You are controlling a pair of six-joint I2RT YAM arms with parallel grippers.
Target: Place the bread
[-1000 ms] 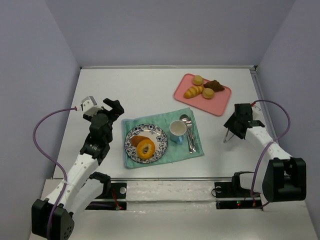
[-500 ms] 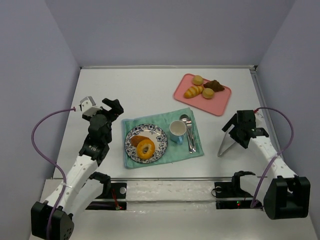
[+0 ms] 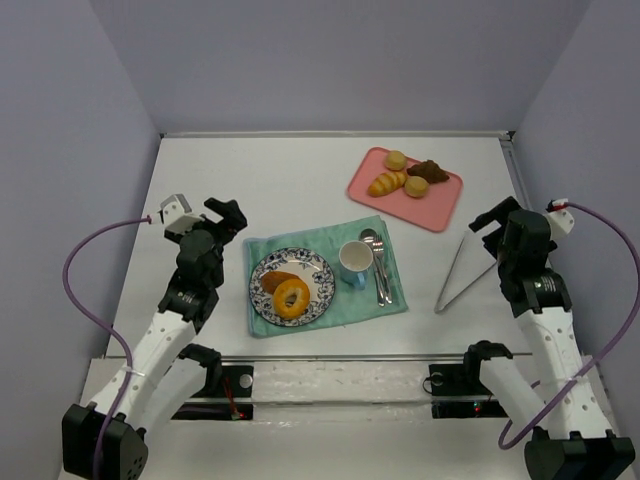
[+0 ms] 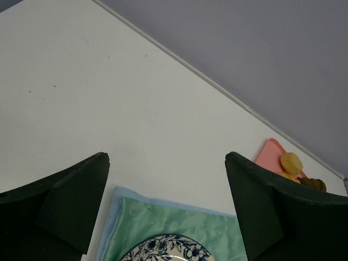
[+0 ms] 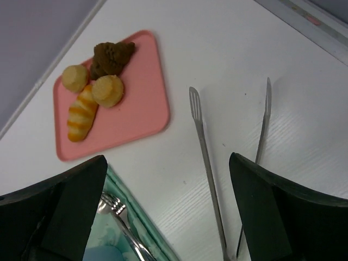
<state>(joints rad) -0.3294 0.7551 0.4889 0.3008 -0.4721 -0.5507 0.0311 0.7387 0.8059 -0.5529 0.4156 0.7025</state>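
We judge the job mostly done, perhaps finished. A donut (image 3: 292, 298) and a brown roll (image 3: 276, 281) lie touching on the patterned plate (image 3: 322, 272), well off to the left of the right claw (image 5: 167, 157). That claw hangs spread wide with nothing between its fingers. The tongs (image 5: 204, 157) lie flat on the table (image 5: 228, 65) just beneath it, arms parted, touching neither finger. Ahead and to the claw's left sits the pink tray (image 5: 136, 103), which holds four pieces (a striped roll (image 5: 81, 111), two round buns (image 5: 109, 89) and a dark pastry (image 5: 111, 56)). If more bread is wanted, all of that is left to do, and the task does not say how many. The left claw (image 4: 166, 157) is likewise splayed and empty, with bare table ahead of it and the green cloth (image 4: 163, 217) just below. For room, the right claw has open tabletop to its left, up to the cloth where the cup (image 3: 356, 259) and spoon (image 3: 369, 240) sit. On its other side the table's raised edge (image 5: 293, 12) and the side wall (image 3: 590, 120) are near, so we think any swing should go inward.
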